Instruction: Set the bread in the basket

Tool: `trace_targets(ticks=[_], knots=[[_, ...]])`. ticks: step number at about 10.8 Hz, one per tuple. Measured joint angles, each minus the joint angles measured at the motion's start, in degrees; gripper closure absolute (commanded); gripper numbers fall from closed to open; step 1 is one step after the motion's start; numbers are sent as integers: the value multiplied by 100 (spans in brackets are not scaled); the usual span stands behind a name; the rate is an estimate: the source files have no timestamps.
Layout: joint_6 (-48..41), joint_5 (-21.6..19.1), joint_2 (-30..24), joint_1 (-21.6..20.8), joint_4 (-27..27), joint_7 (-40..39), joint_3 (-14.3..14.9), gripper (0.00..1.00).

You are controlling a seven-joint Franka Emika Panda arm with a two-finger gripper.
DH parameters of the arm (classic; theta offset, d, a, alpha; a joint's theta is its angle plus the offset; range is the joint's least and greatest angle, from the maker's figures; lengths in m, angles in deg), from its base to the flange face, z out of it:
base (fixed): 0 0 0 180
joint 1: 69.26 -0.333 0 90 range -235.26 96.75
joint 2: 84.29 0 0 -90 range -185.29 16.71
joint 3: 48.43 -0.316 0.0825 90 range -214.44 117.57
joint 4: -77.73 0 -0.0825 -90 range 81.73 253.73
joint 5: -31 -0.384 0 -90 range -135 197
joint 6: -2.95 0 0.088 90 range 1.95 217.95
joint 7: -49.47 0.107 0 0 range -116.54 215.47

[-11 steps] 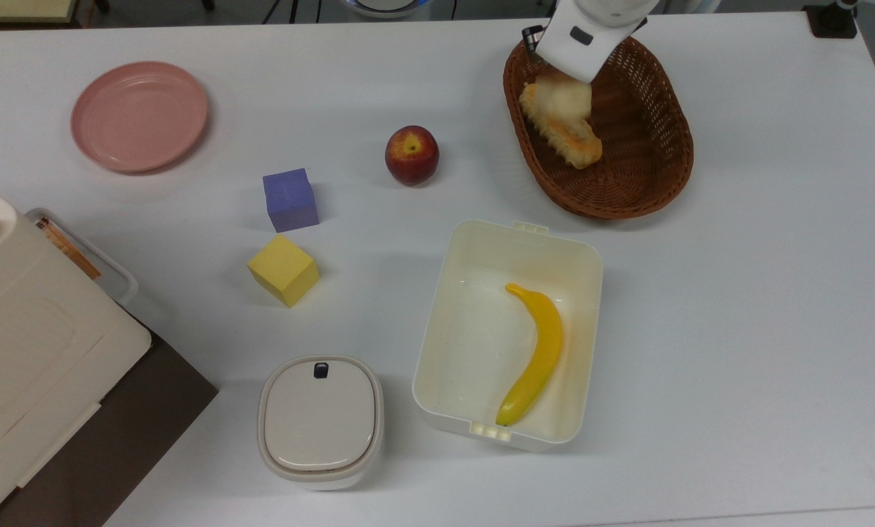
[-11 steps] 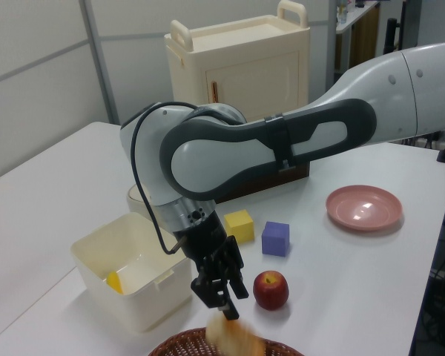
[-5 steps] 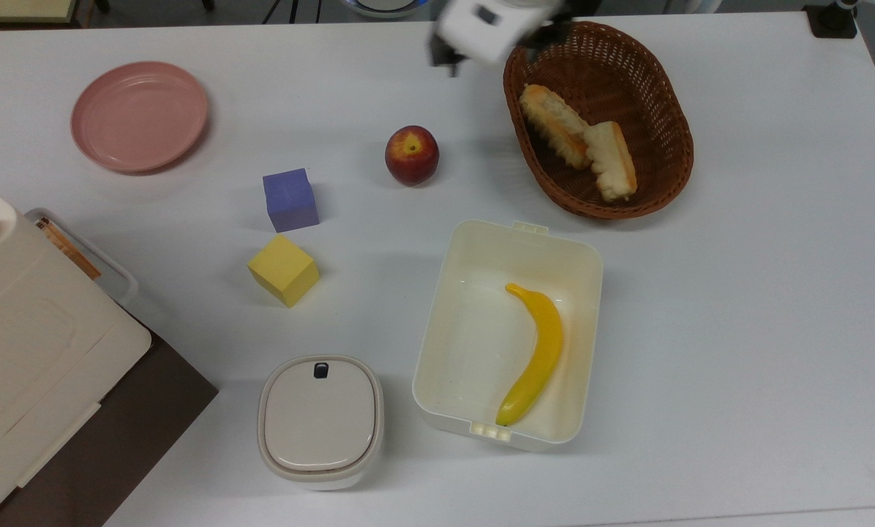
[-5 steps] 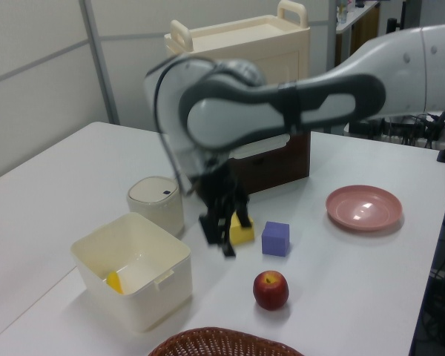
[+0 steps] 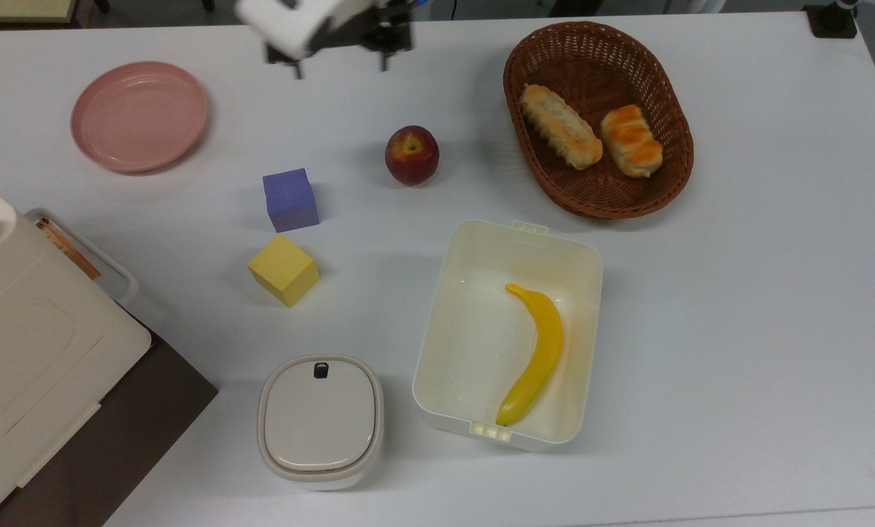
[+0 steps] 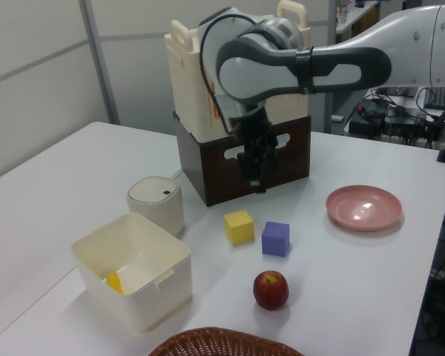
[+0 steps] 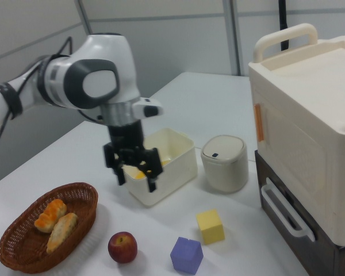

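Two rolls in basket [image 5: 597,121], bread [image 5: 631,140] included; pincer [image 7: 135,172] open, empty. Risk: arm clipping apple [image 5: 412,154].

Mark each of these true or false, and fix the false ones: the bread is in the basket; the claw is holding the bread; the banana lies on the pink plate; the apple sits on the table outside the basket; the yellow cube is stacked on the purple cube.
1. The bread is in the basket. True; it lies beside a longer roll.
2. The claw is holding the bread. False; it is open and empty.
3. The banana lies on the pink plate. False; it lies in the cream box.
4. The apple sits on the table outside the basket. True.
5. The yellow cube is stacked on the purple cube. False; both sit on the table, apart.
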State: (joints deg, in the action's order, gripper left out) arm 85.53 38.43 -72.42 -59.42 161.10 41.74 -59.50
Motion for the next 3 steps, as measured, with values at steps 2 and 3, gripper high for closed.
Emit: trace_targets(ticks=[2,3], knots=[[580,0,19,24,2,-93,353,0],[706,1,19,24,1,-93,390,0]])
